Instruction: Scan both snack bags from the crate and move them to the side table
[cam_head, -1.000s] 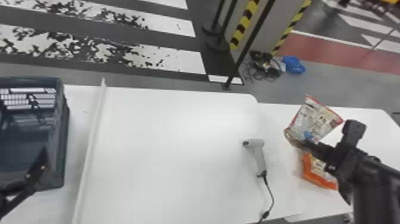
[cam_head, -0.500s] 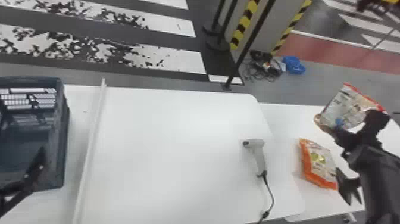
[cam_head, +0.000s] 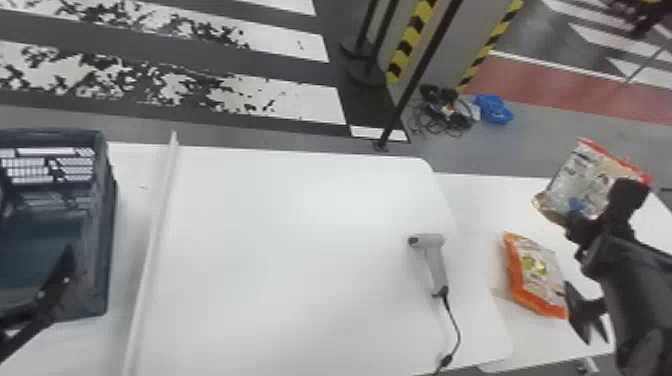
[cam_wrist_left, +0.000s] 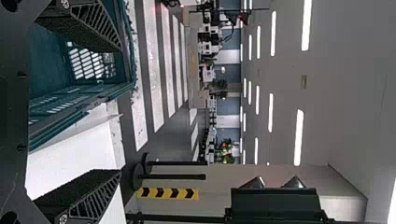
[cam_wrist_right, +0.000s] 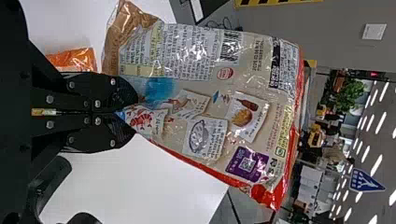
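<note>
In the head view my right gripper (cam_head: 575, 227) is at the right, over the side table (cam_head: 480, 200), holding a silver and red snack bag (cam_head: 582, 177). The right wrist view has the gripper (cam_wrist_right: 135, 113) shut on an edge of that snack bag (cam_wrist_right: 205, 93), its printed back facing the camera. An orange snack bag (cam_head: 537, 275) lies on the side table, nearer than the held one. My left gripper (cam_head: 67, 265) is at the crate (cam_head: 102, 225) on the far left; in the left wrist view the gripper (cam_wrist_left: 119, 112) stands open beside the crate (cam_wrist_left: 84, 98).
A grey handheld scanner (cam_head: 434, 260) with a black cable lies on the right part of the white main table (cam_head: 300, 250). A white strip (cam_head: 155, 240) runs along that table beside the crate. Black posts (cam_head: 415, 75) stand on the floor behind.
The right gripper has carried the silver and red bag to the right, off from above the orange bag, which is now uncovered. The left arm looks unchanged.
</note>
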